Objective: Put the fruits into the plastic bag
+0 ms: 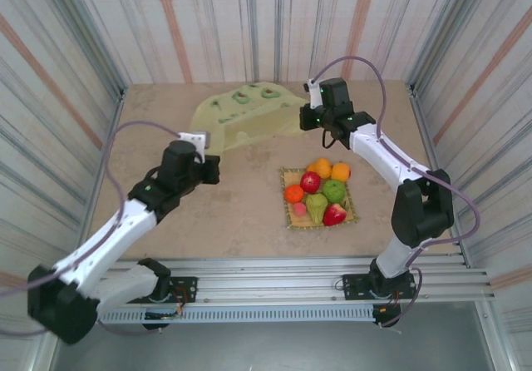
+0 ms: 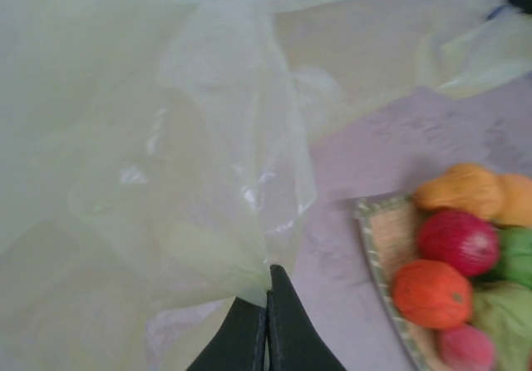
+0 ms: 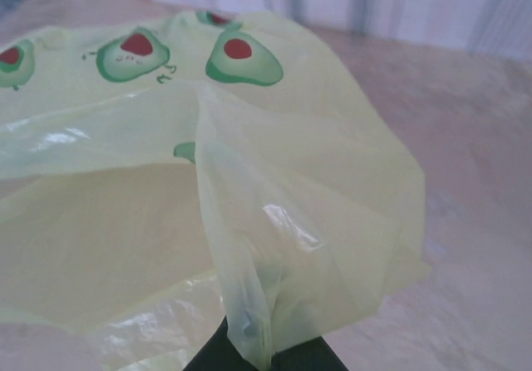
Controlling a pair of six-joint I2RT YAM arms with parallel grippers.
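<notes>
The desk (image 1: 241, 213) is a pale stone-patterned surface between corrugated walls. Over its far side hangs the plastic bag (image 1: 241, 109), thin, yellow-green and printed with avocado pictures, held up in the air between the two arms.

The left arm reaches in from the near left corner. The left pincer (image 2: 268, 284) has its dark fingers pressed together, tip to tip, and a gathered fold of the bag's film runs down into the seam between them – it is pinching the bag's left near edge.

The right arm bends over from the near right. The right pincer (image 3: 258, 356) is likewise closed, with a creased ridge of the bag's plastic nipped between its fingers and rising up from them like a tent.

Right of centre, well apart from the bag, sits a square woven mat (image 1: 285, 175). The fruits (image 1: 320, 192) are heaped on it – three oranges, a red apple (image 1: 310, 181), a green apple (image 1: 334, 190), a green pear (image 1: 316, 207), a strawberry (image 1: 334, 215) and a small pinkish one (image 1: 299, 210). None of them is in the bag.
</notes>
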